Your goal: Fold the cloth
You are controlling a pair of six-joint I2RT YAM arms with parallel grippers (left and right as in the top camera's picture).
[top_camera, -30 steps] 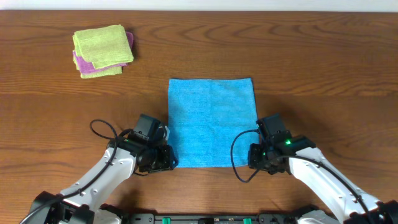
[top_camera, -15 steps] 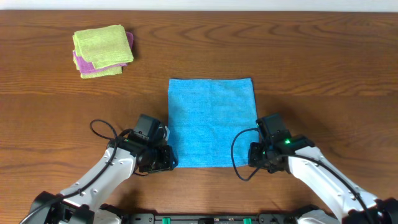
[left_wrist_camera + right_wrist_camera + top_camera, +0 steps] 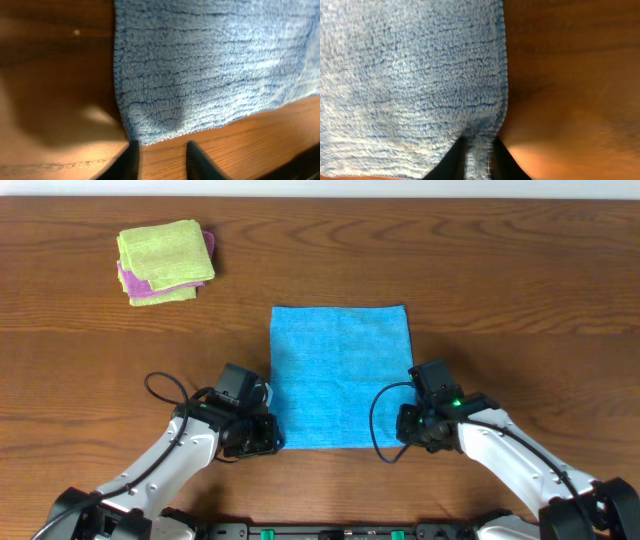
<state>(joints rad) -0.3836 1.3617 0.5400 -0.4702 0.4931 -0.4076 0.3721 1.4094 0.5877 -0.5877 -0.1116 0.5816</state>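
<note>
Two grippers sit at the near corners of the cloth (image 3: 340, 370), which lies flat (plain sky-blue terry) in the middle of the table (image 3: 520, 270); the right gripper (image 3: 479, 145) is clamped on the near right corner, a ridge of pile squeezed between its fingers. The left gripper (image 3: 162, 147) has its jaws slightly apart, bare wood showing between them, the near left corner just ahead; a lime-green cloth (image 3: 165, 252) lies on a purple cloth (image 3: 126, 280), well apart.

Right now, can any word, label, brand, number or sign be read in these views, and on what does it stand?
None can be read. The blue cloth, the green cloth, the purple cloth under it and the table are all plain, with no print or tag showing.
</note>
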